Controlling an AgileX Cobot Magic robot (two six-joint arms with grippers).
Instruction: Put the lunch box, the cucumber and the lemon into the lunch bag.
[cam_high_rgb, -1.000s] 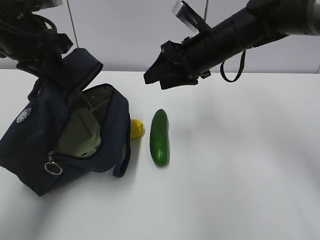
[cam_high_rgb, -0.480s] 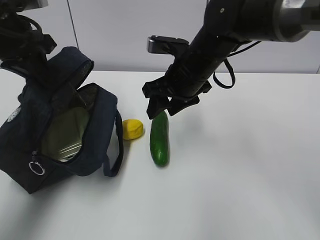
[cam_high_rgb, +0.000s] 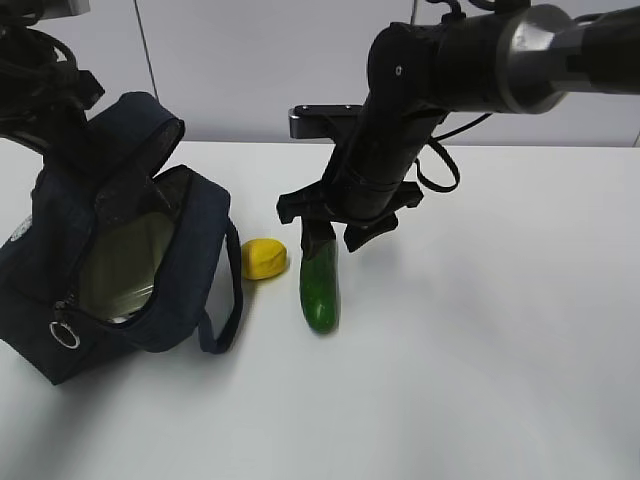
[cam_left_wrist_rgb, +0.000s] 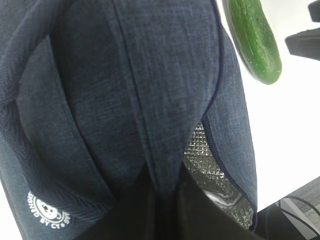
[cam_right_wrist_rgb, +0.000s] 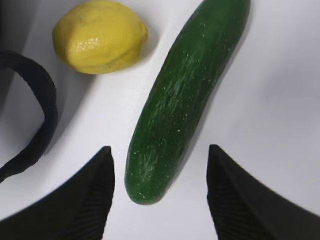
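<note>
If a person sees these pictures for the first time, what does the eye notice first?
First, the right gripper poised open over the far end of the dark-green cucumber at mid-table, one finger on each side. Next, the yellow lemon just left of it. Then the navy lunch bag at far left, its flap held up by the left arm, with the lunch box inside.
</note>
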